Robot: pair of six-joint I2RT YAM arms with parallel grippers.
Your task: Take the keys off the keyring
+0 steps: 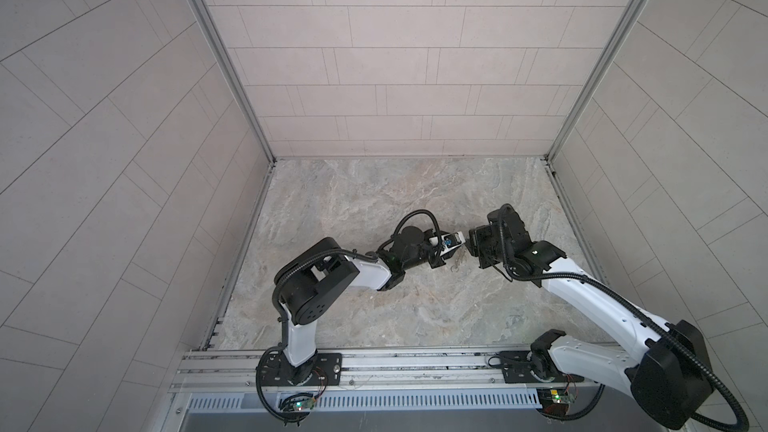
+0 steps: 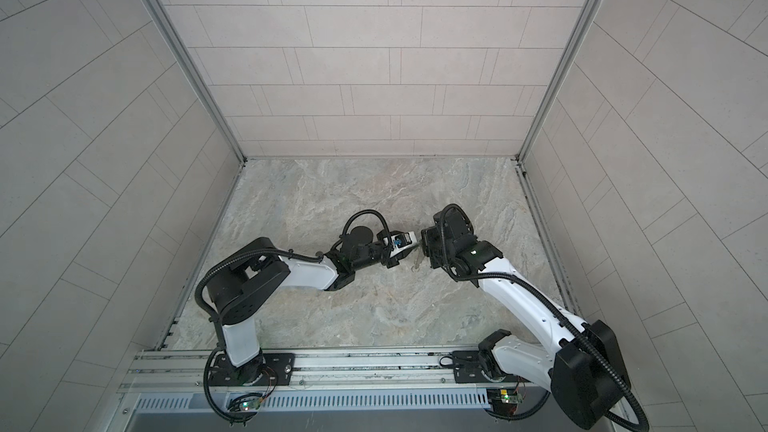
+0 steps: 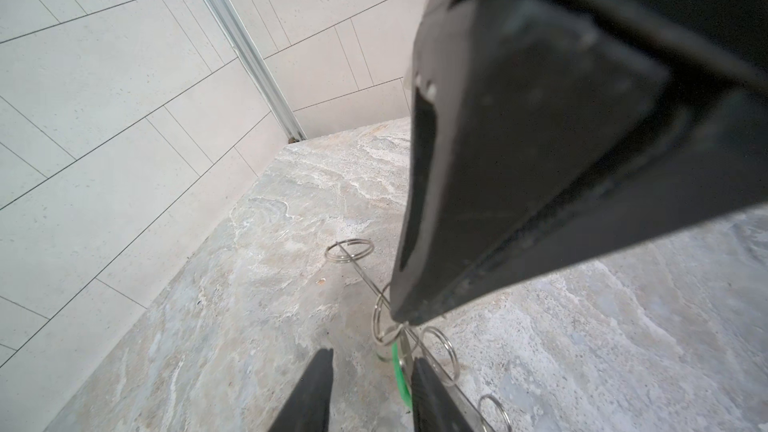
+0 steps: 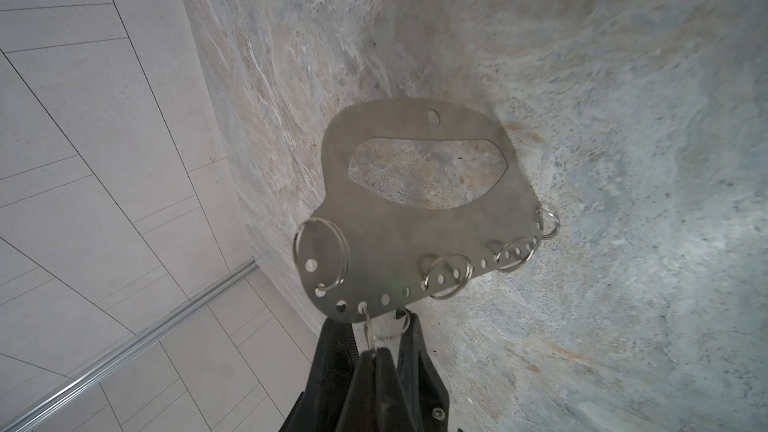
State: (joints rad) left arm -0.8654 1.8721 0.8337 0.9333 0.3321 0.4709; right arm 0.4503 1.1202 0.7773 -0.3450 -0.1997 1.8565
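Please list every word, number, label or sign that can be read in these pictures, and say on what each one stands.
No text can be read in any view.
Flat grey metal keyring: only punched holes, no engraving visible.
Blue mark on the white part at the left wrist, in a top view: too small to read.
Small circuit board at the arm base: too small to read.

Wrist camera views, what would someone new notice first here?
In the right wrist view, the grey keyring fills the middle, a flat plate with a long slot, seen against the stone table. It is held by one wire loop pinched in the shut right jaws. In the left wrist view, a bright green key stands out between the open left jaws, close against one of them.
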